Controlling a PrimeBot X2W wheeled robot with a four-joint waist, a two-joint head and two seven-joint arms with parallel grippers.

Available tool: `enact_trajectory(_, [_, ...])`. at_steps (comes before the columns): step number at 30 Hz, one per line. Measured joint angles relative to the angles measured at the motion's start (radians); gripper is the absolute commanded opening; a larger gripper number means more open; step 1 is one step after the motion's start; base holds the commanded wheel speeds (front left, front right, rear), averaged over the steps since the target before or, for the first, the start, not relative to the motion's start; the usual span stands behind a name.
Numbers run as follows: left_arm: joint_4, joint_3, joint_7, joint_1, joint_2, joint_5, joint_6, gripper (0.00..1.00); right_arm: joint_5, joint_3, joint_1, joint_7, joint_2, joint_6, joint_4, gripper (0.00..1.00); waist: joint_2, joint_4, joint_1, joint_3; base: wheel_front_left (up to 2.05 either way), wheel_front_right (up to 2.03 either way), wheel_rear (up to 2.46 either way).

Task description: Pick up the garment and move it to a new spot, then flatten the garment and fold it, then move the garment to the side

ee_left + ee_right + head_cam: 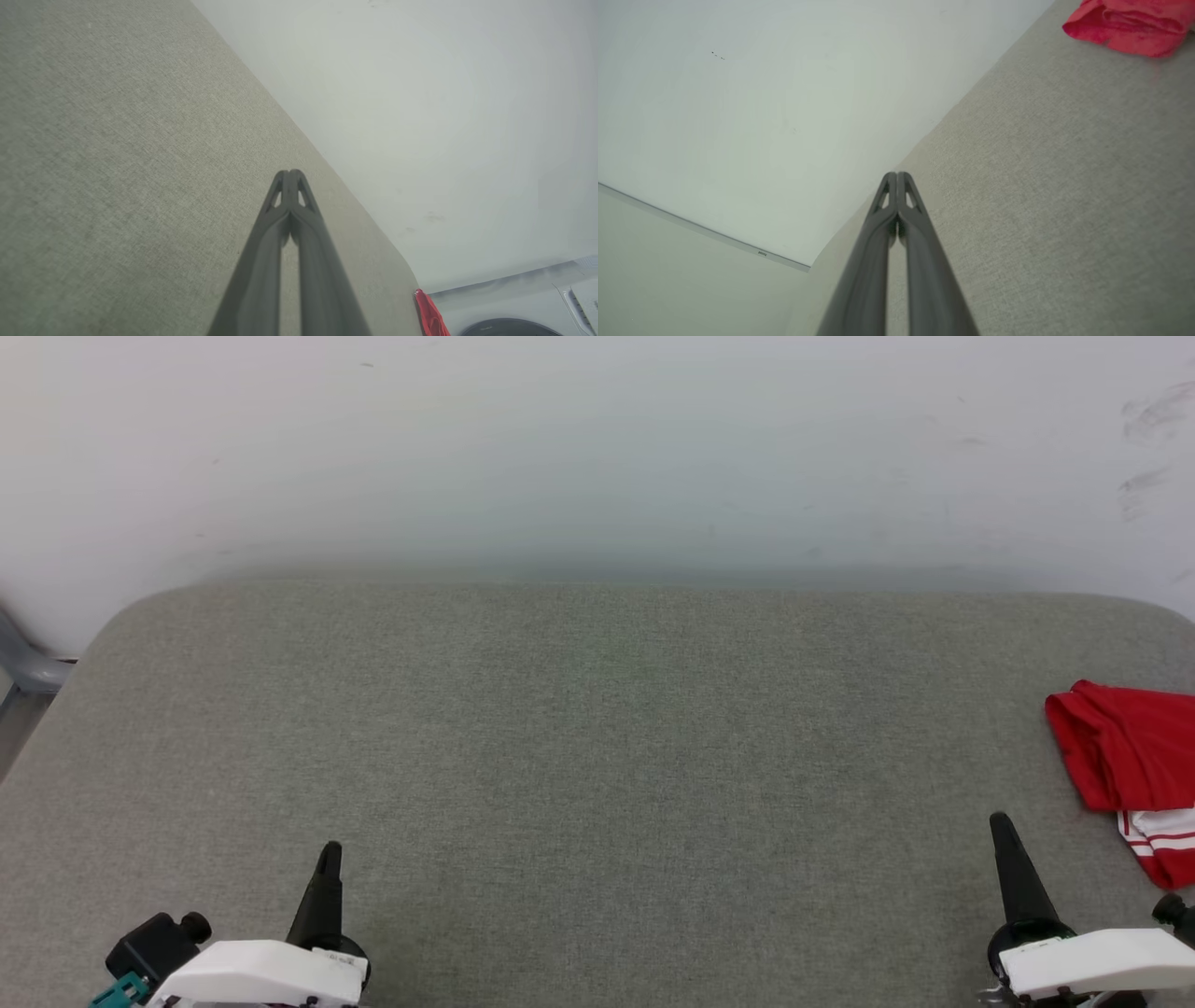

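Lying at the right side of the padded surface [597,709], the garment [1125,747] is a folded red bundle, cut off by the frame edge. Long axis runs approx. far-to-near: red end toward the wall [597,448], white striped trim at the near end. Surface: grey-green woven fabric, rounded corners, set against a plain white wall. L gripper [329,859] and R gripper [1001,826] sit at the near edge, jaws together, nothing held. R gripper is near the garment, not touching. Head cam shows the striped trim; from both wrist cams the garment reads plain red. L wrist cam adds a pale unit [514,291] beyond the garment.
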Motion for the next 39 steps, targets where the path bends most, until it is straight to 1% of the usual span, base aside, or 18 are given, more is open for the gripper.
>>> enact_trajectory(17, [0.019, 0.019, 0.046, -0.033, -0.003, -0.194, -0.018, 0.0, 0.181, -0.007, -0.035, 0.044, 0.0, 0.0, 0.023, 0.0, 0.0, -0.004, 0.0, 0.008, 0.0, 0.0, 0.0])
enact_trajectory(39, [0.04, 0.038, 0.096, -0.072, -0.006, -0.405, -0.043, 0.0, 0.379, -0.015, -0.077, 0.095, 0.0, 0.0, 0.045, 0.0, 0.0, -0.01, 0.0, 0.019, 0.0, 0.0, 0.0])
